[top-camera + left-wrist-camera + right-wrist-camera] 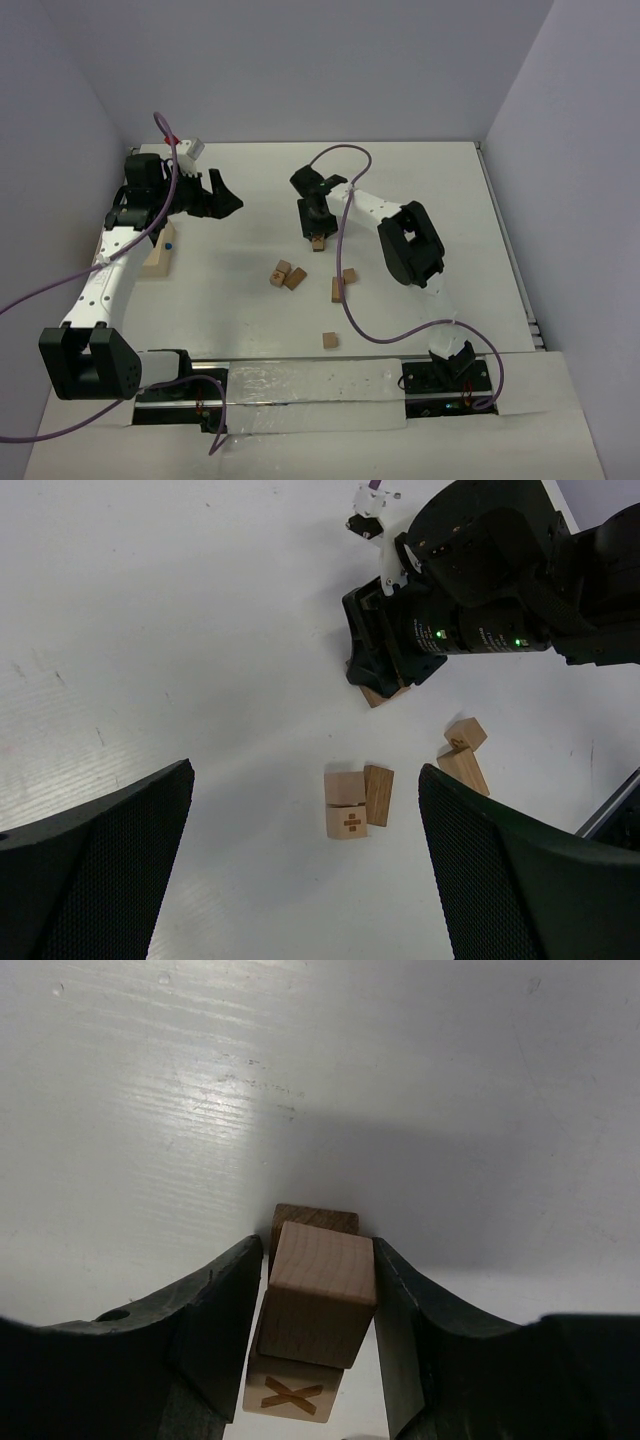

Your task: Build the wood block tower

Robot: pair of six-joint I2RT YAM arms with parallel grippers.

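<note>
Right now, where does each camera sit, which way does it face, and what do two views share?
Top external: above and behind the bases, looking down at the table; both arms, left tool and right tool show.
Left wrist: on the left arm, looking down past its open fingers at loose blocks.
Right wrist: on the right arm, looking down between its fingers, closing on a wood block.
Shared: top and left wrist show the right tool.
</note>
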